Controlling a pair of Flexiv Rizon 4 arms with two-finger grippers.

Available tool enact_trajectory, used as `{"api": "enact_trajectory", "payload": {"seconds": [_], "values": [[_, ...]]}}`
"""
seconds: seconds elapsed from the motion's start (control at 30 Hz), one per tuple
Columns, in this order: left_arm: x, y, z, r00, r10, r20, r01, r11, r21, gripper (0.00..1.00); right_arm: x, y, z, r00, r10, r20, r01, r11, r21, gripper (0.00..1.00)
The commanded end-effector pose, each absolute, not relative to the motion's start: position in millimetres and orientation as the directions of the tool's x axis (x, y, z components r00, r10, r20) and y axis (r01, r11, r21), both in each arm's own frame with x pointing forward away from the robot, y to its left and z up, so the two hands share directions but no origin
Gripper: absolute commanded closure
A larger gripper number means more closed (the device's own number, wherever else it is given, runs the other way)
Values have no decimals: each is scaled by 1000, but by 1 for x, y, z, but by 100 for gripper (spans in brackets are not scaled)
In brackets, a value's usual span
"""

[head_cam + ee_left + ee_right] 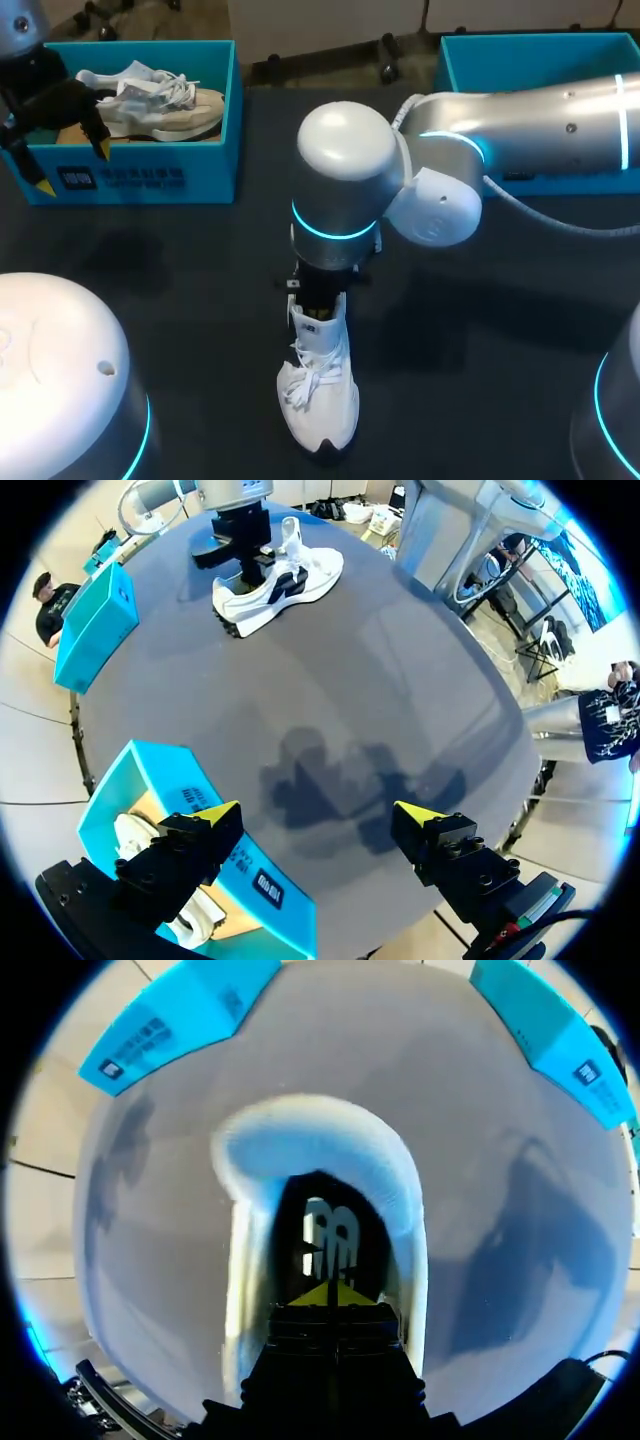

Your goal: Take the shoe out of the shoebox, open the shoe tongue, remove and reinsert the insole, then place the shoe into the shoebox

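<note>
A dark grey tabletop, matte and plain, with soft blurred shadows across its surface.

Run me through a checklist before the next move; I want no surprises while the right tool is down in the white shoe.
1. White shoe out of the shoebox, standing on its sole on the table: ok.
2. Right tool inside the shoe's opening: ok.
3. Right tool gripping the insole: cannot tell; the tool is shut, the insole hidden.
4. Left tool open, clear of the white shoe: ok.
5. Shoe steadied by the left tool: not ok; it hangs by the shoebox.
6. Room in the shoebox: cannot tell; another shoe lies in it.
</note>
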State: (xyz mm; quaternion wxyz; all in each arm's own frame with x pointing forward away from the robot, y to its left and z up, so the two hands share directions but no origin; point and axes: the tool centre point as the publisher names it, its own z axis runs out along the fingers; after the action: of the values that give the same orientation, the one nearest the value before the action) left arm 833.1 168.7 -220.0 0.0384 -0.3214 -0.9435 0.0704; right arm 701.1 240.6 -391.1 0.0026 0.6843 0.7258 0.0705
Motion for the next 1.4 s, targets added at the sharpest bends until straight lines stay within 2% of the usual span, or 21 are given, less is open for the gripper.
{"api": "enact_trajectory", "payload": {"seconds": [0.03,0.6,0.8,1.0,1.33,1.37,1.4], "values": [[833,169,-219,-790,613,29,602,783,-156,0,699,242,-373,-76,994,78,992,67,106,100],[833,169,-219,-790,613,29,602,783,-156,0,700,236,-377,-102,993,66,991,107,-78,100],[833,169,-219,-790,613,29,602,783,-156,0,690,239,-376,-71,997,36,993,74,-96,100],[833,169,-219,-790,613,29,602,783,-156,0,688,241,-369,-33,999,14,998,34,-59,100],[833,169,-219,-790,613,29,602,783,-156,0,690,239,-369,-33,999,37,997,36,-71,100],[833,169,-219,-790,613,29,602,783,-156,0,690,239,-370,-33,999,39,996,36,-77,94],[833,169,-219,-790,613,29,602,783,-156,0,689,238,-371,-32,999,41,996,36,-86,83]]}}
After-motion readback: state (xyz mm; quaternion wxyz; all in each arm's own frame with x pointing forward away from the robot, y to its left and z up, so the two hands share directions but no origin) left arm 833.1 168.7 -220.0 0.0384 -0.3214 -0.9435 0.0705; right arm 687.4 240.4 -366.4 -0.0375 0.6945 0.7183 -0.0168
